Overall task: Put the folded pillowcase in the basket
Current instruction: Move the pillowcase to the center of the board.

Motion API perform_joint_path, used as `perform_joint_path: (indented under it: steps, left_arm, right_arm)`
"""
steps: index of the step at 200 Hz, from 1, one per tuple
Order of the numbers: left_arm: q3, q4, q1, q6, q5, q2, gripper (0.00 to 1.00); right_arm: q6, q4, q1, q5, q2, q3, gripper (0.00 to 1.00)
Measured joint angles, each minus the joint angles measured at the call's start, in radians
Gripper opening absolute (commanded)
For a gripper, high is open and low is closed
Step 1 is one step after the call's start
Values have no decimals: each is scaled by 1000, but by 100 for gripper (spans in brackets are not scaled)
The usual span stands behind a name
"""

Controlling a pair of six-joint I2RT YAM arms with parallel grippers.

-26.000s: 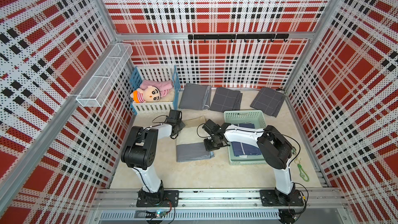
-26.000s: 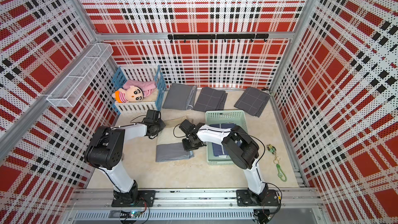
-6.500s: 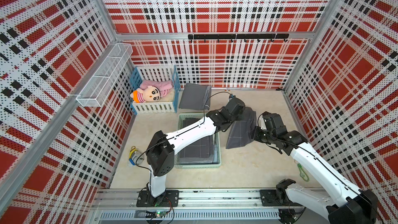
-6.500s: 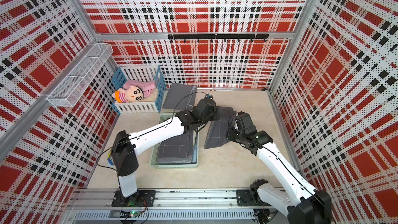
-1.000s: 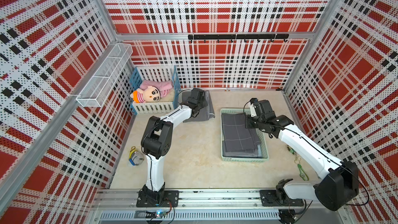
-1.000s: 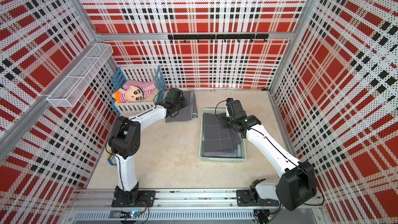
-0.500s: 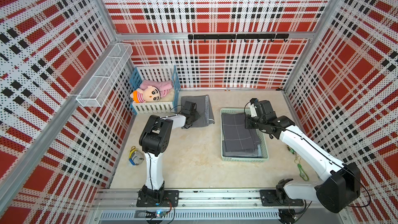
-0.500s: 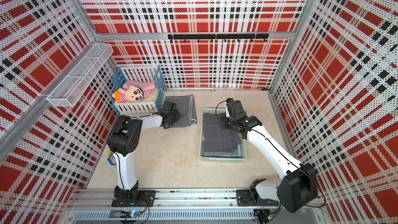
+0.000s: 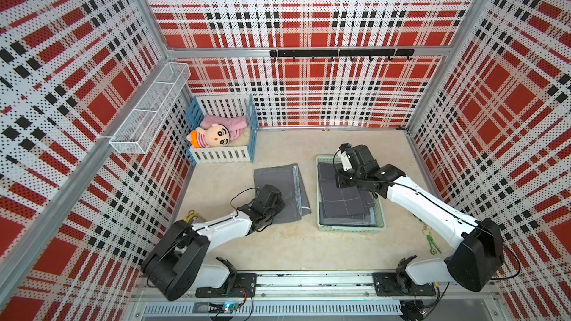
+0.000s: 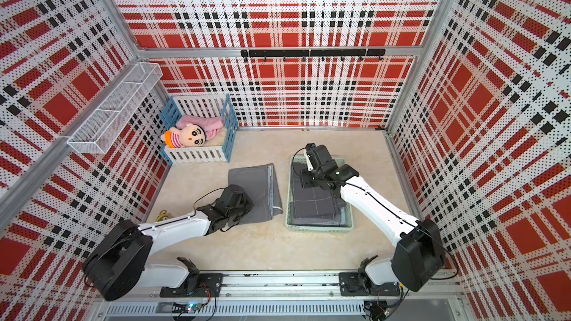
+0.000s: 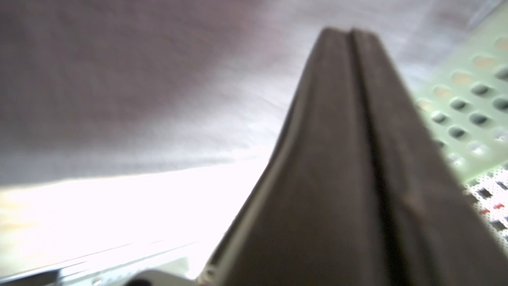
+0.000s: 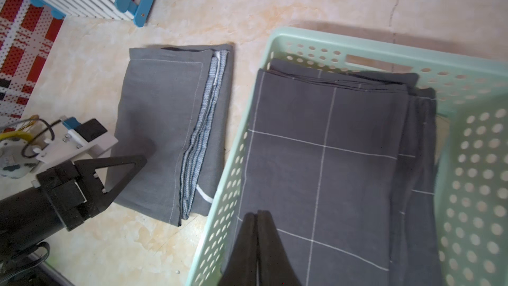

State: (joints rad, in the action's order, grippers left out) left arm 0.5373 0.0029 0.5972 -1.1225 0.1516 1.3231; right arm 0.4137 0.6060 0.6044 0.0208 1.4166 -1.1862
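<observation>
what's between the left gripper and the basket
The folded grey pillowcase: the left gripper is over one side, its layered edge faces the basket, then a thin strip of table before the basket wall. Clearest in the right wrist view.

A robot lab cell dressed as a nursery: perforated plaid walls (image 9: 309, 10) on aluminium posts (image 9: 145, 10), a mounting rail (image 9: 309, 284) near, a toy crib (image 9: 221, 155) far left.

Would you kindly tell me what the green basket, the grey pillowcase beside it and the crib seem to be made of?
The basket: moulded plastic, smooth matte mint, with punched round holes. The pillowcase: woven cloth, probably cotton or linen, matte, with stitched hems and soft folds. The crib: painted slats, likely wood, though plastic is possible.
</observation>
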Motion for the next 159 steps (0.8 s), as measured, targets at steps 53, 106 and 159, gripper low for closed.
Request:
perform_joint_path:
  steps: [53, 106, 159]
  left_arm:
    - [274, -7, -76, 101, 34, 187, 33]
    - [130, 75, -197, 70, -44, 288, 32]
    - [-32, 95, -328, 69, -120, 118, 32]
  right_arm:
    - [57, -51, 134, -2, 122, -39, 9]
    - [105, -80, 313, -16, 316, -155, 32]
    - [126, -77, 313, -57, 399, -192, 47]
